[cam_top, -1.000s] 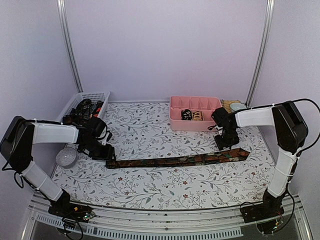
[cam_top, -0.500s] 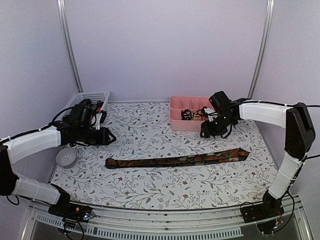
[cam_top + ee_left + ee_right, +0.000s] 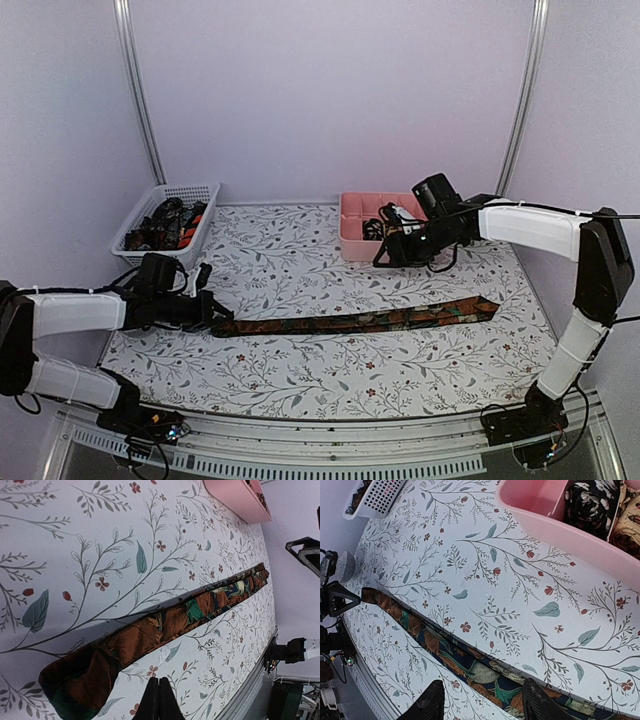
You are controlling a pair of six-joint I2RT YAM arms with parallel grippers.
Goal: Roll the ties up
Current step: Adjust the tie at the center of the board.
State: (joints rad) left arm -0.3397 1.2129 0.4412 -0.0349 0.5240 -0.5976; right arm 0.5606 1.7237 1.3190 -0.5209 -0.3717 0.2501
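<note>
left claw: tips pressed tight together, nothing in them, low beside the left end of the long tie
right claw: tips apart, holding nothing, up near the pink tray
long tie: flat and straight across the table, brown with leafy green
table: white cloth, little leaves and red flowers
pink tray: smooth boxes, rolled ties inside
basket: white mesh, far left
walls: plain pale purple

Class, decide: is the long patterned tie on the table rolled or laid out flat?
Laid out flat: the tie stretches straight across the table, with no coil at either end.
</note>
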